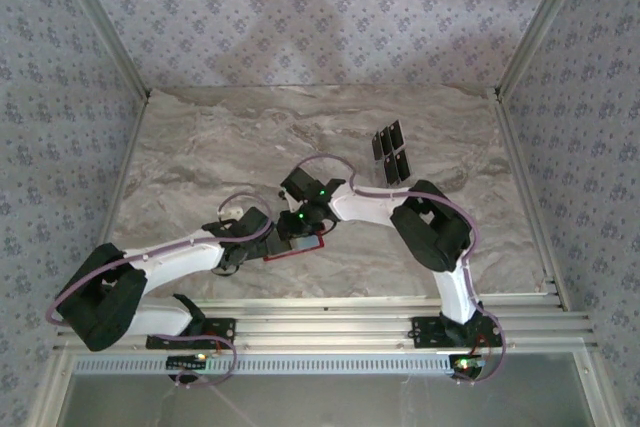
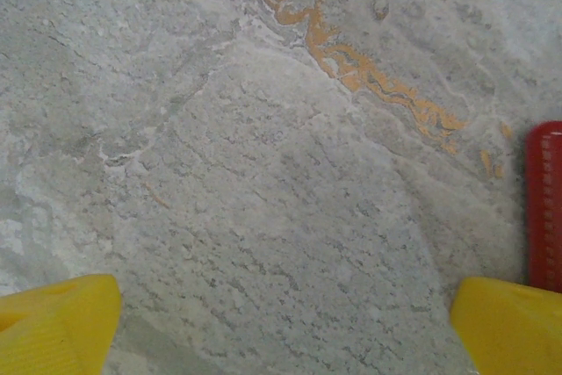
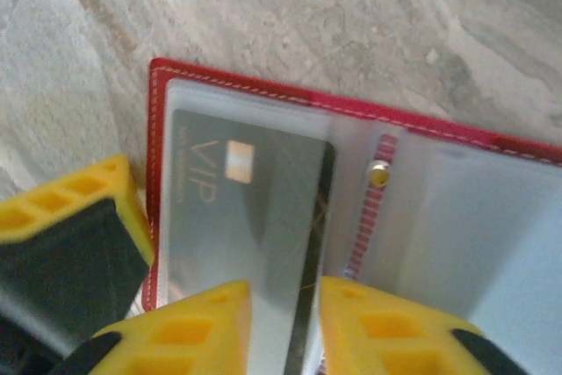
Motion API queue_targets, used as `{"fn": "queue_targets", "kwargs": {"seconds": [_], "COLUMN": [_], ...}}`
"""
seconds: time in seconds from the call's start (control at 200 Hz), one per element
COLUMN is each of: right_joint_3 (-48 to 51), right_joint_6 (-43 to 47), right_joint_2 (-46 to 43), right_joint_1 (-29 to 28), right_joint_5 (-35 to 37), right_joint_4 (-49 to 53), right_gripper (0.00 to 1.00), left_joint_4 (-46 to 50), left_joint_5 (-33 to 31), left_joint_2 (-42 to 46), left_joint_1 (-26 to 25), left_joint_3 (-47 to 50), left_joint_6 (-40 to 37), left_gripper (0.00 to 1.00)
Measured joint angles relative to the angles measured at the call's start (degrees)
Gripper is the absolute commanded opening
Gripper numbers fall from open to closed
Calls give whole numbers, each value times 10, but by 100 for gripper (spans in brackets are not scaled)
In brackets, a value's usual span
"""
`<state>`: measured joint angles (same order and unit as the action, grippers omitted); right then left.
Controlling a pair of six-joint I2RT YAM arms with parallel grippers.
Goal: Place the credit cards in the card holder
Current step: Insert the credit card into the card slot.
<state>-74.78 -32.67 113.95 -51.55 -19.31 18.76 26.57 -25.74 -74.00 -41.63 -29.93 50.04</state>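
Observation:
The red card holder lies open on the marble table, clear pockets up, and shows as a red strip under both wrists. One black credit card marked VIP sits in its left pocket, its dark right edge showing past the sleeve. My right gripper hangs just over that edge, fingers a little apart, pinching nothing. Several more credit cards lie fanned at the back right. My left gripper stands wide open over bare marble, its right finger beside the holder's edge.
The holder's snap tab lies along its middle fold. One finger of the left gripper stands against the holder's left edge. Metal rails run along the table's near side, and patterned walls close in the left, right and back.

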Motion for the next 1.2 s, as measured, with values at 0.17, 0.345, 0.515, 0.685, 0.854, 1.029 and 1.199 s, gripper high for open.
{"fn": "queue_targets", "kwargs": {"seconds": [0.17, 0.345, 0.515, 0.685, 0.854, 1.029, 1.199], "right_joint_3": [63, 95, 105, 105, 104, 98, 94], "right_joint_6": [-6, -14, -20, -38, -39, -28, -3], "right_joint_2": [-32, -47, -53, -57, -70, -117, -142], "right_joint_1": [34, 45, 45, 39, 36, 37, 37], "right_joint_5": [0, -10, -10, -10, -7, 10, 38], "right_joint_4": [-24, -59, -74, -77, -66, -38, -13], "right_gripper": [32, 32, 34, 43, 48, 55, 56], "left_joint_4": [1, 10, 28, 37, 49, 23, 8], "left_joint_5": [0, 10, 23, 24, 24, 27, 35], "left_joint_2": [0, -6, -19, -33, -37, -29, -9], "left_joint_1": [1, 15, 26, 28, 30, 31, 21], "left_joint_3": [-1, -13, -33, -47, -58, -83, -91], "left_joint_6": [-3, -21, -44, -61, -78, -85, -86], "left_gripper": [100, 100, 100, 100, 100, 100, 100]}}
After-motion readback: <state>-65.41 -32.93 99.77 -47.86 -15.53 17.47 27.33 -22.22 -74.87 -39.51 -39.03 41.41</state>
